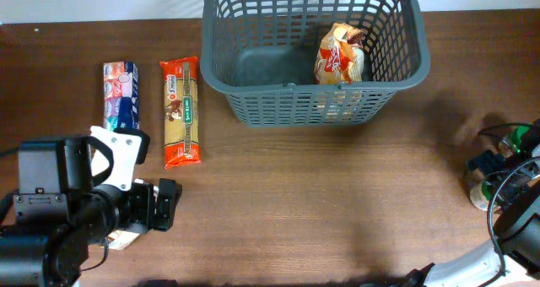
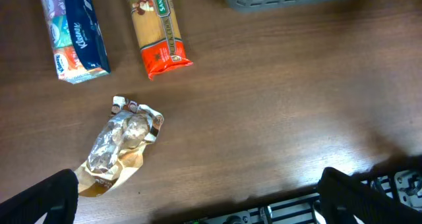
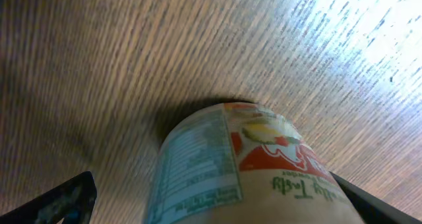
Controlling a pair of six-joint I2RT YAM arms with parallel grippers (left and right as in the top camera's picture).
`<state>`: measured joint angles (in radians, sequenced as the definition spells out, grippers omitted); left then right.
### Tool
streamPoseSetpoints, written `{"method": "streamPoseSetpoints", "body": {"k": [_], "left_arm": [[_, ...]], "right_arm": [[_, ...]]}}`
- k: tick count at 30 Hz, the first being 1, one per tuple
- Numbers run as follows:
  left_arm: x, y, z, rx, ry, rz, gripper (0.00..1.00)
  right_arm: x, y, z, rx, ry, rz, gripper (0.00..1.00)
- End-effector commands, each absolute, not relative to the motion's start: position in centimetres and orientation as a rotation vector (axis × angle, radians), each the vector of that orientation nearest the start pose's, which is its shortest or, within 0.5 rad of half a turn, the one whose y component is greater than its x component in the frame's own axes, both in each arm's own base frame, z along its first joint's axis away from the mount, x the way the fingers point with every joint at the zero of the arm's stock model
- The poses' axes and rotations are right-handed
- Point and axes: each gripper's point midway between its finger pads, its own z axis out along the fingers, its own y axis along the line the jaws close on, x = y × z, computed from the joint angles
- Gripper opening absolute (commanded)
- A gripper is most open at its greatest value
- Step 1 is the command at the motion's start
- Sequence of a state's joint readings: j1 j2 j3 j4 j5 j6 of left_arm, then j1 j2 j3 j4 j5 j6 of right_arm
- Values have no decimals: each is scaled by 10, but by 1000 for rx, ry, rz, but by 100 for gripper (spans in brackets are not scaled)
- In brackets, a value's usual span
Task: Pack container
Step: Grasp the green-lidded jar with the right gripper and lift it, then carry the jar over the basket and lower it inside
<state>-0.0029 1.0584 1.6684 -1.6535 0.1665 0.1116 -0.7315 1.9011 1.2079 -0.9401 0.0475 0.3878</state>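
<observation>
Left gripper (image 2: 198, 207): high over table (image 2: 264, 118), jaws spread, empty, above crumpled bag (image 2: 122, 141). Right gripper (image 3: 211, 188): jaws spread, straddling jar (image 3: 244, 165).

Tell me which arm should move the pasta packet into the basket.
Left. The left gripper hangs open close to the pasta packet; the right gripper is far across on the other side, open around a jar.

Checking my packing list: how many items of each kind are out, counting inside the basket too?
Snack bag, in the basket: 1
Pasta pack: 1
Tissue pack: 1
Crumpled foil packet: 1
Jar: 1 clearly seen
Total: 5
</observation>
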Motion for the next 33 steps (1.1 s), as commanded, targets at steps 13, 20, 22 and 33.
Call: {"method": "streamPoseSetpoints", "body": {"k": [13, 20, 22, 33], "left_arm": [[180, -27, 326, 191, 2584, -169, 99], [180, -27, 326, 191, 2584, -169, 99], [180, -27, 326, 191, 2584, -169, 99], [180, -27, 326, 191, 2584, -169, 99]], "right_arm": [[226, -210, 0, 1702, 2789, -27, 4], [241, -219, 31, 1698, 2769, 2, 4], [255, -223, 55, 1678, 2733, 44, 4], [324, -215, 255, 1350, 2411, 252, 4]]}}
